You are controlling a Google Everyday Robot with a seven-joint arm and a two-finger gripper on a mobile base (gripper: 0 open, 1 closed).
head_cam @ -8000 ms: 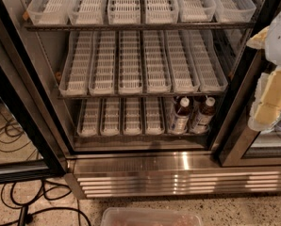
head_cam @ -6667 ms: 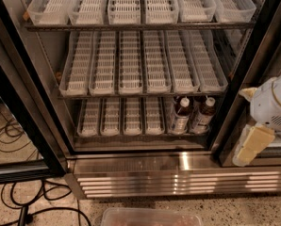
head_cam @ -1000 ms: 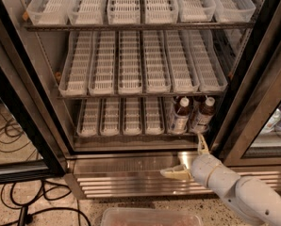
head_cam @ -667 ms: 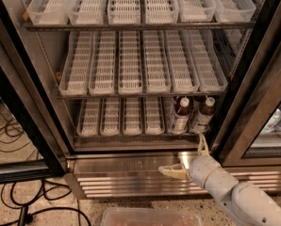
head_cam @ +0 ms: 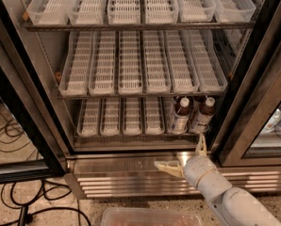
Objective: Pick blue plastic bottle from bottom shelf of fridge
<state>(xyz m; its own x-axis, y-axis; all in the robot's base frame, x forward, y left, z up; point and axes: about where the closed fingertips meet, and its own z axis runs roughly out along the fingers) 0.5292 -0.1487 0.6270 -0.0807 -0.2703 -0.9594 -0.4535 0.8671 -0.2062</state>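
Starting on the left, the bottom shelf [head_cam: 117,119] of the fridge [head_cam: 48,74] was just bare white lanes. The two bottles stood side by side at its right end, and the left one, the blue plastic bottle [head_cam: 179,118], sat near the front of its lane. The gripper [head_cam: 178,149] had crept a touch up and left over the last second. It hung low before the steel base grille [head_cam: 121,180], just under the bottles, claw spread wide, holding nothing. I'd say it was lining up, reach not yet made.
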